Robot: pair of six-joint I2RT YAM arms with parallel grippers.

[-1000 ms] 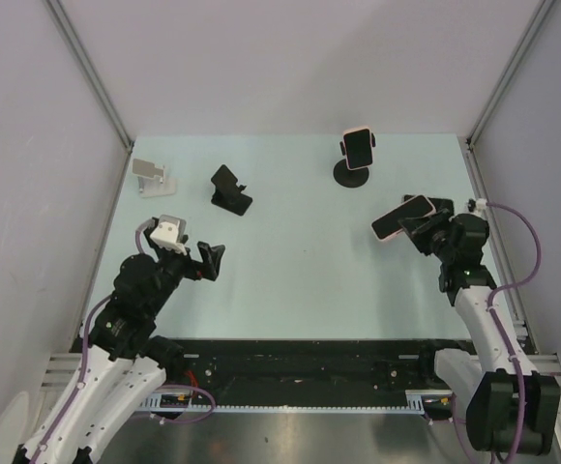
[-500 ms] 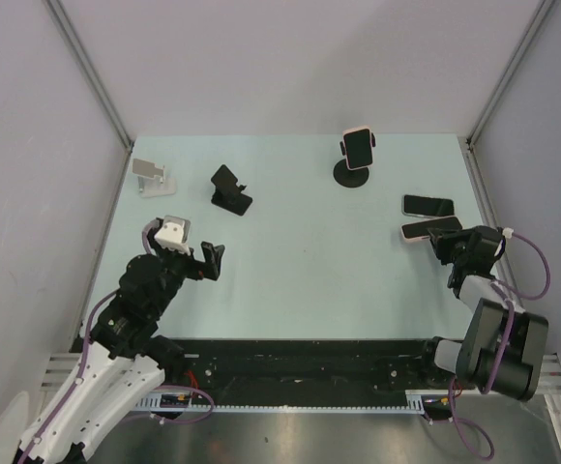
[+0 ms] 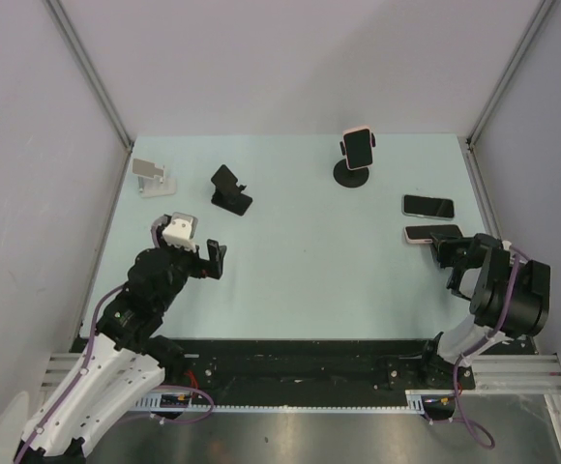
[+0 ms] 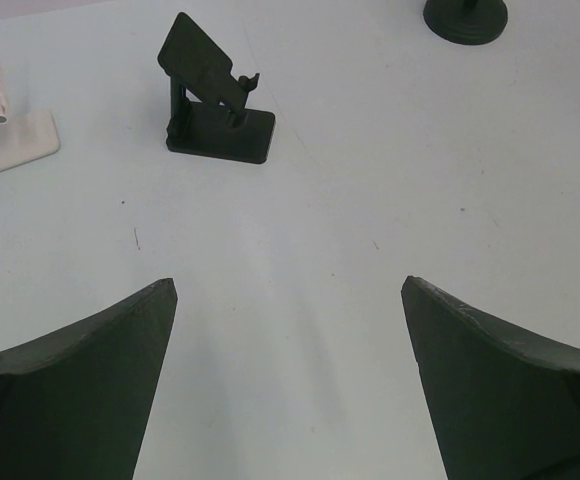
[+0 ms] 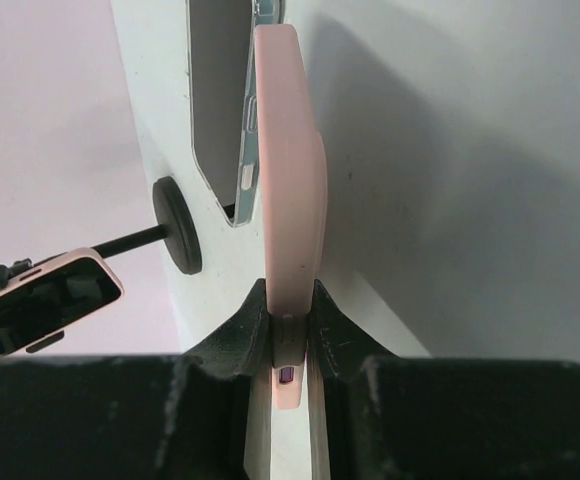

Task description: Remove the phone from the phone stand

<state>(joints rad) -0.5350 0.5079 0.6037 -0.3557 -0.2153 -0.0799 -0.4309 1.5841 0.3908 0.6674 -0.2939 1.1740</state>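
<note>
My right tool (image 5: 288, 335) pinches the pink phone (image 5: 290, 150) by one long side; it may slip onto the neighbouring phone (image 3: 428, 205). Left tool (image 4: 288, 288) spread.

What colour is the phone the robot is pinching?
Its slim phone case is pale pink, clearest in the right wrist view.

One desk (image 3: 300, 261), smooth matt pale sheet with a few small dark specks; one black stand (image 4: 210, 95), matt plastic; one white stand (image 4: 0, 140), smooth with a slight sheen. One held pink-cased phone (image 5: 290, 170), case matt and soft-looking, like silicone; one flat phone (image 3: 428, 205) and one mounted pink-cased phone (image 3: 359, 147), screens dark and glossy, the latter on a matt black round-base stand (image 3: 354, 172). The left hand (image 4: 288, 285) and right hand (image 5: 288, 295) have fingers (image 4: 490, 380) of matt dark plastic, faintly grainy; near rail (image 3: 290, 411), brushed metal.
</note>
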